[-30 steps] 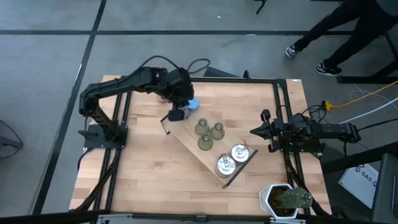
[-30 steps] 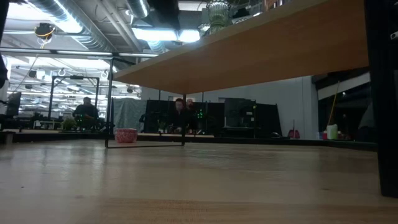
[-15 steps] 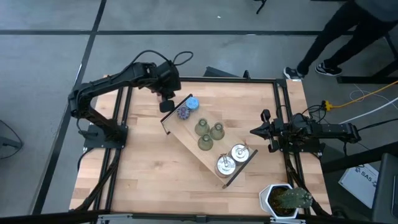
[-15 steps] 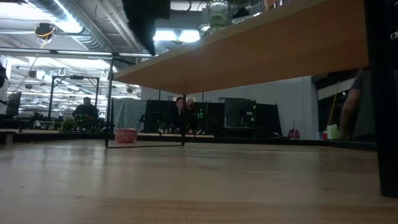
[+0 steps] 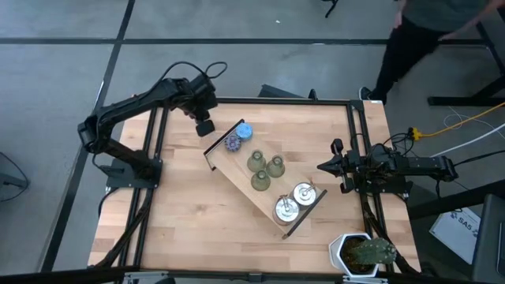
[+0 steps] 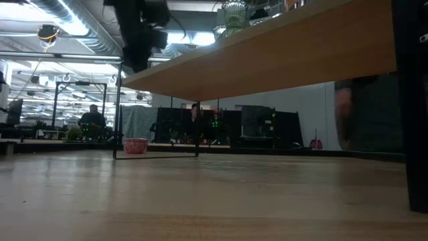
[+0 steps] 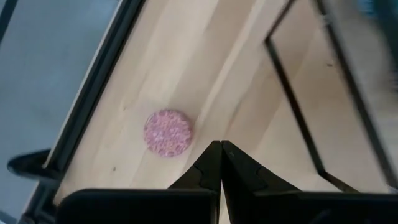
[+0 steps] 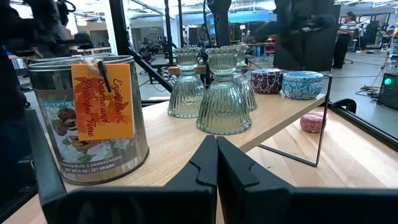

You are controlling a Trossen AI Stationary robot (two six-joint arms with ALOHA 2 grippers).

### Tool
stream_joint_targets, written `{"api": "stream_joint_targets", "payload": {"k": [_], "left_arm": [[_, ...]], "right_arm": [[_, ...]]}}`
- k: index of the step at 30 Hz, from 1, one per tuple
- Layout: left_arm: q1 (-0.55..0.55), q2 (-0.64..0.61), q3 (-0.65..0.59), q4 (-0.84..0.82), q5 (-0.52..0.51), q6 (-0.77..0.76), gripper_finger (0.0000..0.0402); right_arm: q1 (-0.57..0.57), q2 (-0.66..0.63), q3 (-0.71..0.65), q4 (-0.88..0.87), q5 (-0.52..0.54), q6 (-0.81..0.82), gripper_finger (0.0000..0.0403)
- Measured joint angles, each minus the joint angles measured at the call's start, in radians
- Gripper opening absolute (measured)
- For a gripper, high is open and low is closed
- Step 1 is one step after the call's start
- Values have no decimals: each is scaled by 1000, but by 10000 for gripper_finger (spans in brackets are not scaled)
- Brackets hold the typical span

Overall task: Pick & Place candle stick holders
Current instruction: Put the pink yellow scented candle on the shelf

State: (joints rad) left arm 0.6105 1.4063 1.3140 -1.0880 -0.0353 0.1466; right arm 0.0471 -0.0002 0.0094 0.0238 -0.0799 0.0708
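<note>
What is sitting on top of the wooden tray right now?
On the wooden tray: blue holder, purple holder, three green holders and two silver tins. The pink holder is off it, on the table.

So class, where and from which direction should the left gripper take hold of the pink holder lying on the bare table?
Probably from straight above, fingers across the rim. The pink holder is a low round disc sitting flat on the table, with clear wood all around it. The left gripper, now shut beside it, would need to open first.
</note>
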Motion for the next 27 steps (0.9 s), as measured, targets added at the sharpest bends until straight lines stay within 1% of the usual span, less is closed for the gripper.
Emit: {"api": "stream_joint_targets", "payload": {"k": [7,12,15,21,27], "left_arm": [[72,0,-56,22,-3,-27,1],[106,0,-63,21,-8,-8,2],[113,0,-63,21,-8,-6,9],[111,0,-70,23,-7,-5,52],[112,1,-159,26,8,-2,114]], "right_arm": [[0,0,0,0,0,0,1],[0,0,0,0,0,0,1],[0,0,0,0,0,0,1],[0,0,0,0,0,0,1],[0,0,0,0,0,0,1]]}}
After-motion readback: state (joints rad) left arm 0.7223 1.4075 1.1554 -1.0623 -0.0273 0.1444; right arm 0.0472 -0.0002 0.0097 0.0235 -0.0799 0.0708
